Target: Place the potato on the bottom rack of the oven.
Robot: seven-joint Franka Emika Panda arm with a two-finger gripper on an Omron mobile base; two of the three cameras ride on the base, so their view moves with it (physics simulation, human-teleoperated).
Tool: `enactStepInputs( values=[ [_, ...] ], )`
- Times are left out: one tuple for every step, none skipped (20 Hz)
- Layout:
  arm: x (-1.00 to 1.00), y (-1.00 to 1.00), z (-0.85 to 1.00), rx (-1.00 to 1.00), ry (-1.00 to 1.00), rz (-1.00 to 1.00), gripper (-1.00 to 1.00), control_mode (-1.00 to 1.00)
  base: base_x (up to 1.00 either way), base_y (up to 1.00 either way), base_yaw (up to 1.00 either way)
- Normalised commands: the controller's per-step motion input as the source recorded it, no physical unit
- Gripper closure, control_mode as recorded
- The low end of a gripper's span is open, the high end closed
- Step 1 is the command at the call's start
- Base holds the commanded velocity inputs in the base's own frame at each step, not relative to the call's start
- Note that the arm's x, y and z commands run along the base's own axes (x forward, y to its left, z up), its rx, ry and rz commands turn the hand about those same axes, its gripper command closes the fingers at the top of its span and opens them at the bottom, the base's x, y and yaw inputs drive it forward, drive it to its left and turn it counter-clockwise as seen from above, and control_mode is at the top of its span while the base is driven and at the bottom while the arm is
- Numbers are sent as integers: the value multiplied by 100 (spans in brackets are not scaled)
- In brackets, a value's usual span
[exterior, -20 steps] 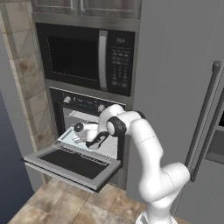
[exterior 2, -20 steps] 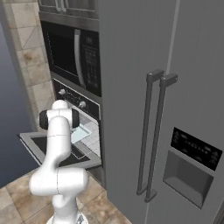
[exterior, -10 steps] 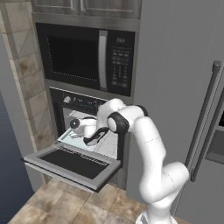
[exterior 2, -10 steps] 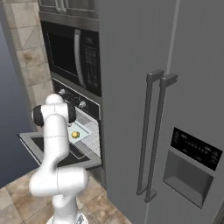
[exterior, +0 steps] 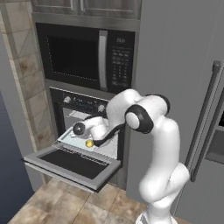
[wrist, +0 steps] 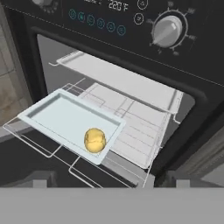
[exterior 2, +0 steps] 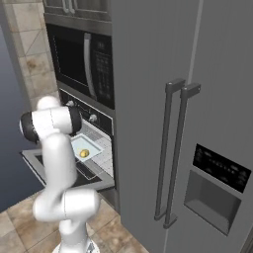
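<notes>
Now that the potato (wrist: 95, 140) is lying free on the pale tray (wrist: 52, 114), the drop looks done, so the task is reading as essentially complete. The potato is sitting near the tray's front corner, at about 5 o'clock on the tray in the hand view, touching only the tray floor. That tray is resting on the pulled-out bottom rack (wrist: 140, 131) of the oven (exterior: 83, 103), over the open door (exterior: 72, 164).

The gripper (exterior: 79, 128) is hanging just above and behind the potato at about 2 o'clock from it in the left base view, apart from it. The finger tips are not showing clearly, so whether the jaws are spread or closed cannot be told; it is plainly carrying nothing.

Compared with a second ago, the hand is pulling up and back: then it was lying low over the tray and covering the spot, half a second ago the potato was already showing on the tray in the right base view, and now the potato (exterior 2: 84, 153) is sitting in plain sight while the arm is lifting toward the control strip (wrist: 131, 22).
</notes>
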Motion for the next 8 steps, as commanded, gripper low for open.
enactStepInputs(
  values=[
    [-100, 0, 100, 11, -4, 0, -100, -100, 0, 0, 0],
    [-100, 0, 100, 11, -4, 0, -100, -100, 0, 0, 0],
    [-100, 0, 100, 11, -2, 0, -100, -100, 0, 0, 0],
    [-100, 0, 100, 12, 0, 0, -100, -100, 0, 0, 0],
    [-100, 0, 100, 12, 0, 0, -100, -100, 0, 0, 0],
    [-100, 0, 100, 13, 0, 0, -100, -100, 0, 0, 0],
    [-100, 0, 100, 14, 0, 0, -100, -100, 0, 0, 0],
    [-100, 0, 100, 15, 0, 0, -100, -100, 0, 0, 0]
  ],
)
